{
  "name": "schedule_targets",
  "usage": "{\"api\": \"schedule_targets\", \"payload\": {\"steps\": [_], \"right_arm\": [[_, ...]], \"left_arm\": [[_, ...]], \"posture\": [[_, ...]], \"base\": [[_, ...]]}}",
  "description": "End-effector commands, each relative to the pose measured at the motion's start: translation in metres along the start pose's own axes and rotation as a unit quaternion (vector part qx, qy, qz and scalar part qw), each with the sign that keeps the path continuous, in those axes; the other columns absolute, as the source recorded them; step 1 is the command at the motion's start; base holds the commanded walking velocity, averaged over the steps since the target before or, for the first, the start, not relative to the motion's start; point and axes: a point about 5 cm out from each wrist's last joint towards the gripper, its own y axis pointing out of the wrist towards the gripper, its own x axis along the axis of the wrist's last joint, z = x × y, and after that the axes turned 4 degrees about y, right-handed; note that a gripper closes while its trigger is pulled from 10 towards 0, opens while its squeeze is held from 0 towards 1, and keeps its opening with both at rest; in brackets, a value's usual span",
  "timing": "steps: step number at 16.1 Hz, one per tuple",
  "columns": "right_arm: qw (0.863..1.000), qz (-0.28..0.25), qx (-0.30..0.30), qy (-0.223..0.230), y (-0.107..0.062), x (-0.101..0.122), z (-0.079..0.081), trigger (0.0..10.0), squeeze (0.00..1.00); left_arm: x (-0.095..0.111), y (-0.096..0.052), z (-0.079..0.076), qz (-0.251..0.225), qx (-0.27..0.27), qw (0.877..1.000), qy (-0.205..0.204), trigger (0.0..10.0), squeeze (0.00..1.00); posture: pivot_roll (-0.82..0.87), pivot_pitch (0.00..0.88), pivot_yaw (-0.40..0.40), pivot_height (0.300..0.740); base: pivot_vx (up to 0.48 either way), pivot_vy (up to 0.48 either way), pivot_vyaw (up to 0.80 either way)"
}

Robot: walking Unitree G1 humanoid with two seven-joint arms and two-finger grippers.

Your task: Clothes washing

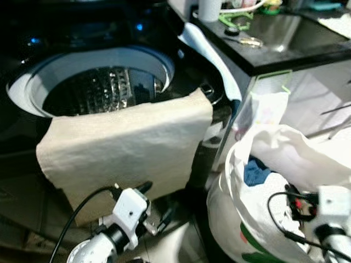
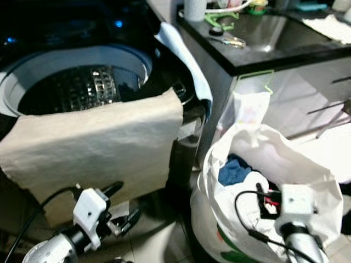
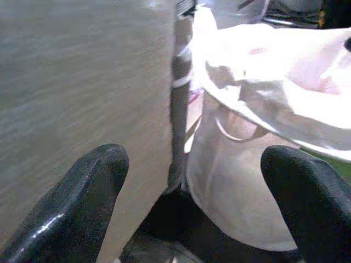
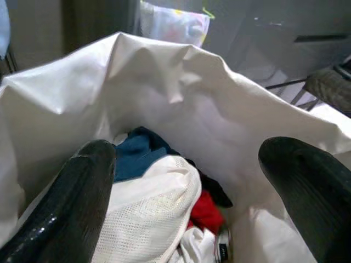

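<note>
Right wrist view, bag (image 4: 181, 93), clothes (image 4: 159, 208) inside

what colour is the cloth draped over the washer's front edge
Beige, plain; the large draped cloth shows best in the left eye view.

One beige cloth towel (image 1: 126, 145) is draping over one black top-loading washing machine (image 1: 104, 76); one white plastic laundry bag (image 2: 263, 164) is standing beside it.
</note>
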Motion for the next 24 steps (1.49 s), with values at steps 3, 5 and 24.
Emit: {"api": "schedule_targets", "payload": {"steps": [3,5,24], "right_arm": [[0.994,0.099,-0.009,-0.038,0.001,-0.03,-0.009,10.0,0.0],[0.996,0.072,0.033,-0.027,0.023,-0.022,0.0,10.0,0.0],[0.964,0.231,0.112,-0.068,0.084,-0.068,0.01,10.0,0.0]], "left_arm": [[0.003,0.006,0.006,-0.013,0.019,1.0,0.002,10.0,0.0],[0.011,0.013,0.005,-0.032,0.002,0.999,-0.007,10.0,0.0],[0.03,0.001,0.006,-0.026,-0.056,0.998,-0.011,10.0,0.0]], "posture": [[-0.06,0.089,0.021,0.74],[-0.07,0.095,0.038,0.74],[0.02,0.125,0.075,0.74]], "base": [[0.0,0.0,0.0],[0.0,0.0,0.0],[0.0,0.0,0.0]]}}
